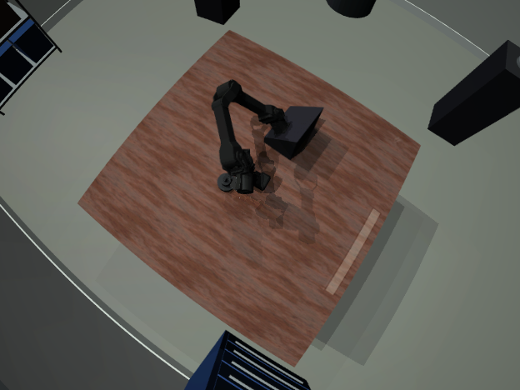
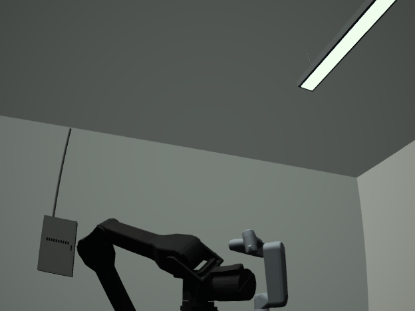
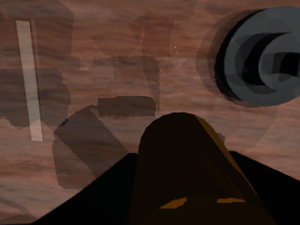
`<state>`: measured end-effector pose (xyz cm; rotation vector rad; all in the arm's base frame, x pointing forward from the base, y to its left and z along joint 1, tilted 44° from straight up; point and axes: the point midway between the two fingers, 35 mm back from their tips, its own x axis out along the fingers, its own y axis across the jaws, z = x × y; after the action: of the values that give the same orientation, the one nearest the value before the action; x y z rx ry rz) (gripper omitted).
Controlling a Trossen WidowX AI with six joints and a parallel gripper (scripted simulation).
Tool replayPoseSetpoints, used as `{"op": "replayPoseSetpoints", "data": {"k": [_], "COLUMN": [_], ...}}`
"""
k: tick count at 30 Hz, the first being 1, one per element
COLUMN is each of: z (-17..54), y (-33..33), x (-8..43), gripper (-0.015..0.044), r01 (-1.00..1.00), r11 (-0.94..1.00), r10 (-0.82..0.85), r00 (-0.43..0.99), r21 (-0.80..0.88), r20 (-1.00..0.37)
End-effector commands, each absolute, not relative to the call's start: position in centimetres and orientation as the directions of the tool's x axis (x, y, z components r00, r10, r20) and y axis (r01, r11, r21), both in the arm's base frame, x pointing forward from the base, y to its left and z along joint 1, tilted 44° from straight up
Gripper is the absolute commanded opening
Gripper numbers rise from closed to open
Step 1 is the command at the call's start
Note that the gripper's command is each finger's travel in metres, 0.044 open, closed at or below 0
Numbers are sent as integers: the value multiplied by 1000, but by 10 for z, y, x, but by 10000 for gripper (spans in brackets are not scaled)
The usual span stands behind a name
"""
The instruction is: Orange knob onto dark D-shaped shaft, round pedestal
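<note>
My gripper (image 3: 180, 161) is shut on the orange knob (image 3: 180, 168), which looks dark brown in shadow with thin orange edges. The knob stands between the two black fingers at the bottom middle of the wrist view. Its underside and hole are hidden, and its height above the table is hard to judge. The round grey pedestal (image 3: 237, 74) (image 1: 220, 186) is off to the upper right in the wrist view, apart from the knob. Its dark shaft (image 3: 289, 62) stands uncovered in the middle. The shaft's flat side cannot be made out. The arm hides the fingers and knob in the top view.
A dark wedge-shaped block (image 1: 300, 122) is at the arm's base. A pale strip (image 1: 353, 251) (image 3: 30, 82) lies near one table edge. Arm shadows fall across the wooden table (image 1: 176, 227). The exterior view shows the upper arm and a grey jointed arm (image 2: 275, 274) behind it.
</note>
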<state>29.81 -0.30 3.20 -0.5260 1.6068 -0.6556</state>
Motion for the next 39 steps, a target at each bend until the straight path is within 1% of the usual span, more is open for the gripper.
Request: {"op": "replayPoseSetpoints", "data": {"k": [1, 31, 39], "z": [38, 67, 57], "y": [-10, -96, -106], "x": [304, 321, 320], "gripper": [0, 0, 0], "r01": [35, 38, 38], "r11": [736, 720, 720], "r10": [-669, -685, -685], "r00": [-117, -121, -121], "r21": [-676, -693, -693], "r20": [-734, -718, -718]}}
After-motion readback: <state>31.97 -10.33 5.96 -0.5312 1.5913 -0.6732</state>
